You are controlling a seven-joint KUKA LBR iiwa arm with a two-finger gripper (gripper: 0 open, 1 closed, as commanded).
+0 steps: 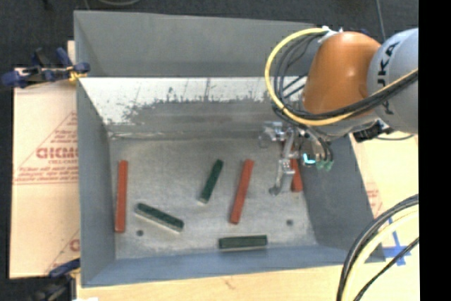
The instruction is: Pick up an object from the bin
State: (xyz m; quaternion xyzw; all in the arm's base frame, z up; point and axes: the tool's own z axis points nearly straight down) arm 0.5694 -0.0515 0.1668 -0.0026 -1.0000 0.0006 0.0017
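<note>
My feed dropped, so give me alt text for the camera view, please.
The gripper hangs low at the bin's right side, right beside a red stick. Five more sticks lie apart on the floor: two red, three green.

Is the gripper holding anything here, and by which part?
It cannot be told. The gripper is at the right side of the bin, close by a red stick whose end pokes out beside it; a grip on it is not visible.

Arm [399, 63] enters from right; orange-covered wrist [338, 74] angled down, cables [270, 77] looped around.
</note>
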